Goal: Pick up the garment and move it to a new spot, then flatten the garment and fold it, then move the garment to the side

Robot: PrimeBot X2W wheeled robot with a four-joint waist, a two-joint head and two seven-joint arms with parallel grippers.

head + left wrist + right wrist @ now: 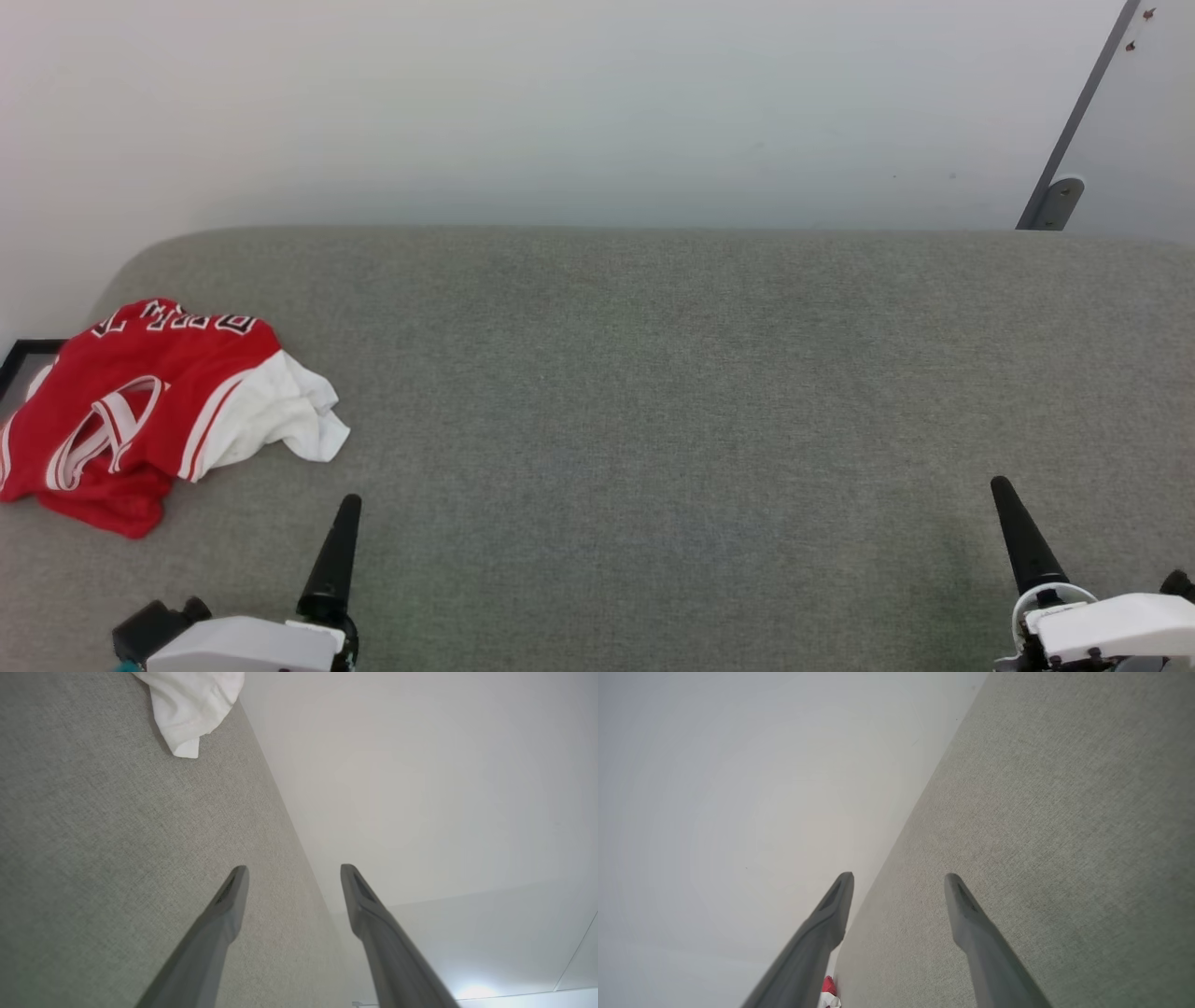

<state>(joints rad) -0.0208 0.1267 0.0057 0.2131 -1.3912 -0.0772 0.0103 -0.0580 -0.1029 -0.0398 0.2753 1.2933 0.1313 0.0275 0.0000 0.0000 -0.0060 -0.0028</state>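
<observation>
Head view: the garment [140, 401] lies crumpled on the grey fabric surface [653, 373], ahead and left of the left claw [338, 551] and well apart from the right claw [1022, 537]. It is not yet picked up, which is likely why both claws hover empty. Left wrist view: claw fingers apart, with the white sleeve [191, 709] ahead. Right wrist view: claw fingers apart, a red scrap of the garment far off.

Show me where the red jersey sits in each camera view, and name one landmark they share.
Head view: jersey crumpled at the left end of the grey fabric surface.
Left wrist view: its white sleeve at the top, left of centre.
Right wrist view: a red-and-white scrap at the bottom edge.
Shared landmark: the edge where the surface meets the white wall.
</observation>
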